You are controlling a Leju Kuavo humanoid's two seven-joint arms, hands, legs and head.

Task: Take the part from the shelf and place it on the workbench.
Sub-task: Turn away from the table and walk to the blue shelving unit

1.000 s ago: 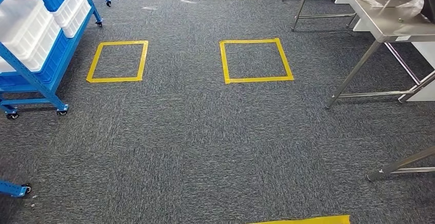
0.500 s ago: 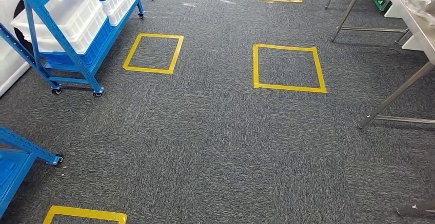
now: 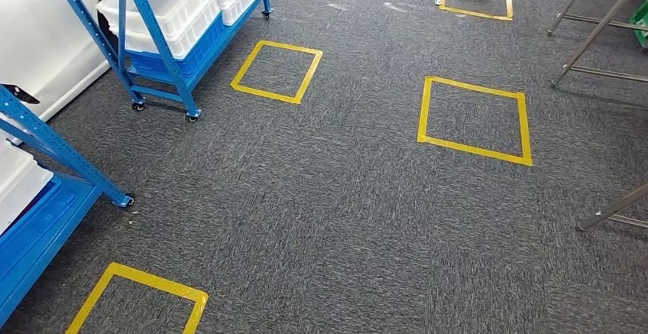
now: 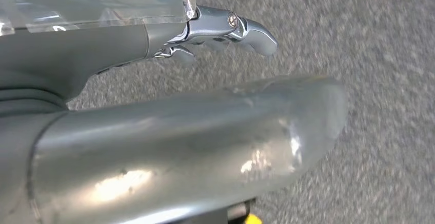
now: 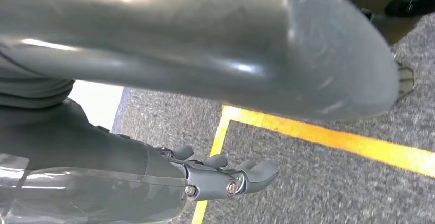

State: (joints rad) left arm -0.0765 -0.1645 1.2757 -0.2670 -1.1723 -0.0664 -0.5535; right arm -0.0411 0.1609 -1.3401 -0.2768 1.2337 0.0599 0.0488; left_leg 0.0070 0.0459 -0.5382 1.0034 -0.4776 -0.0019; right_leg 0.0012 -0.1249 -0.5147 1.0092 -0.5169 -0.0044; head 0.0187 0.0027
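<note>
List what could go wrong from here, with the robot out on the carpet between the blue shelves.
The near blue shelf has a caster leg jutting onto the carpet; a step could clip it. Both the left hand and right hand hang empty, so the part is not yet fetched.

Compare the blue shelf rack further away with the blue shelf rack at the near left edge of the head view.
The far blue rack shows uprights, three castors and stacked white bins; the near blue rack is cut off by the picture's edge, showing one slanted upright, one castor and a low blue shelf. The far rack stands beside a yellow tape square; the near rack stands above another yellow square at the bottom edge. Both are blue, wheeled, and stand on grey carpet.
</note>
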